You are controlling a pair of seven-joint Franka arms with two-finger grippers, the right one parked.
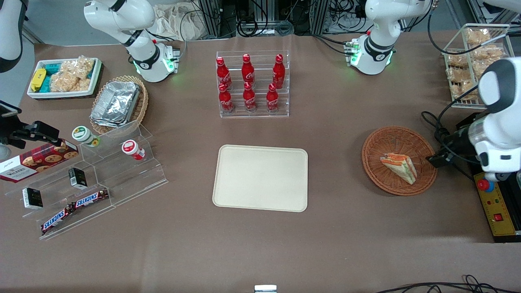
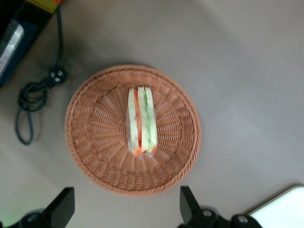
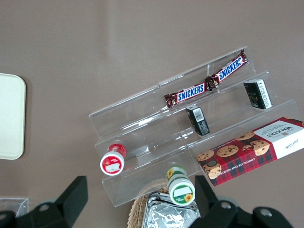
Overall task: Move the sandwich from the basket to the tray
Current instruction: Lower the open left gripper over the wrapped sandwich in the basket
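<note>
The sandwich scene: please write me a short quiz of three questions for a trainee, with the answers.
1. True or false: the triangular wrapped sandwich lies in the round reddish-brown wicker basket.
2. What lies on the flat cream-beige plastic tray? A) sandwich B) nothing C) bottle
3. Where is the left gripper, and are its fingers open or shut?

Key: 1 true; 2 B; 3 above the basket, open, holding nothing.

"SNICKERS" on two bars (image 3: 205,83), "Walkers" on cookie box (image 3: 254,149).
</note>
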